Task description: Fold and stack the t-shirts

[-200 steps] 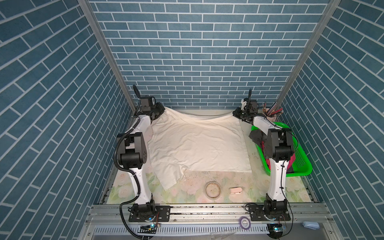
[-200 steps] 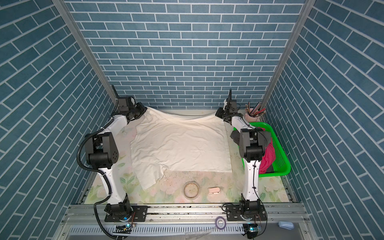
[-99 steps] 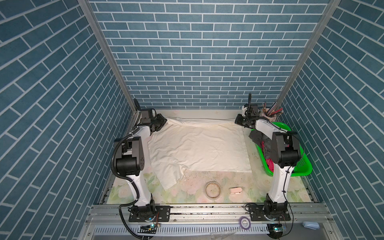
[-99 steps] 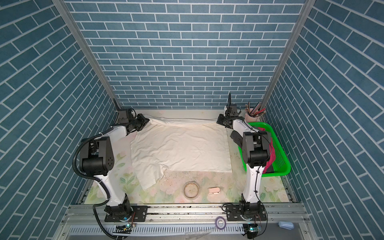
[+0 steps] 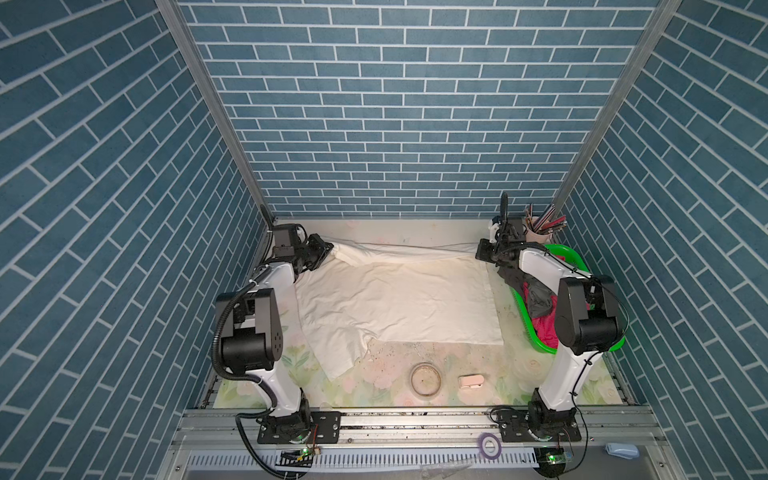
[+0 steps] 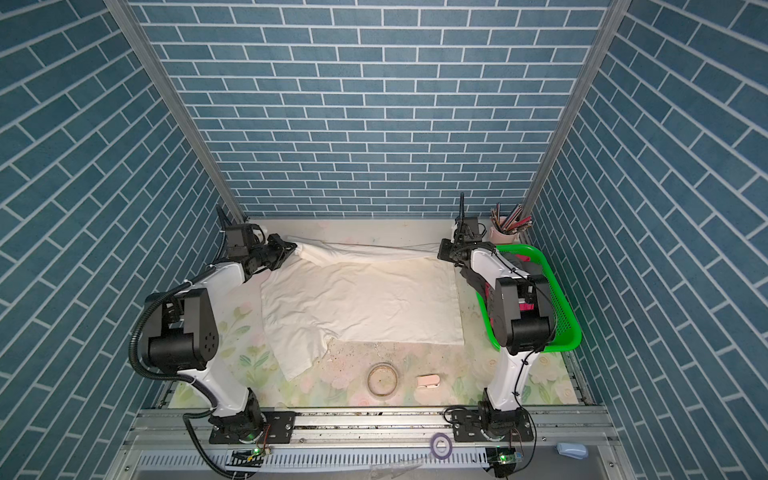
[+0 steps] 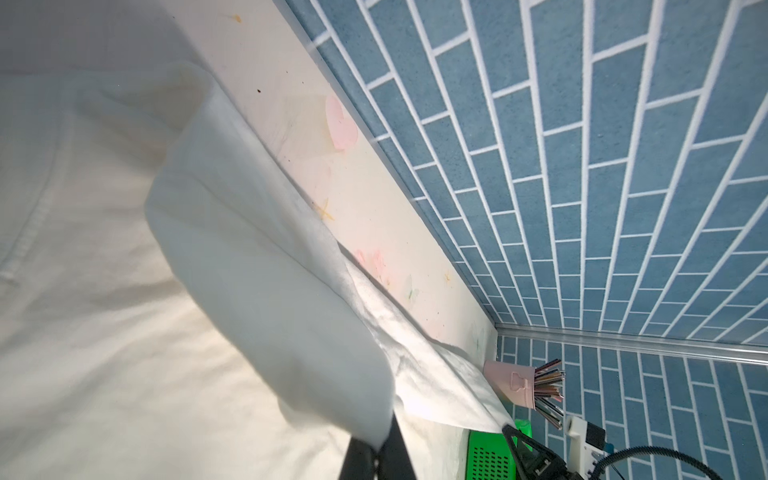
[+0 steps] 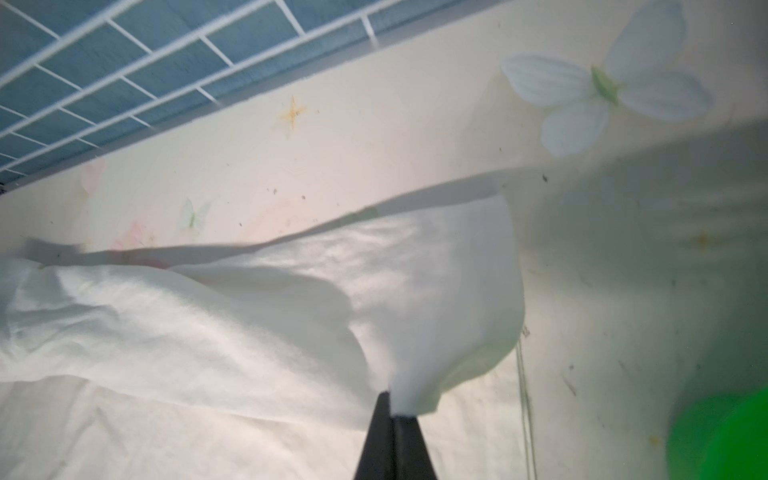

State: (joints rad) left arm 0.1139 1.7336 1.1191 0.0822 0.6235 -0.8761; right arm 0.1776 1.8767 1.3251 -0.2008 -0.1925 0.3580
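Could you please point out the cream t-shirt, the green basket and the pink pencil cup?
cream t-shirt [image 5: 399,299]: in a top view, middle of its spread body.
green basket [image 6: 562,299]: in a top view, its mesh side wall.
pink pencil cup [image 7: 510,384]: left wrist view, its side wall.

The left arm [image 5: 272,282] and right arm [image 5: 540,270] rise from bases at the lower edge, elbows high and forearms sloping toward mid-frame in both top views. The left gripper [image 5: 329,248], centre-left, and right gripper [image 5: 481,252], centre-right, face each other. Each has its jaws pinched tight on an edge of the cream-white t-shirt [image 5: 399,299].
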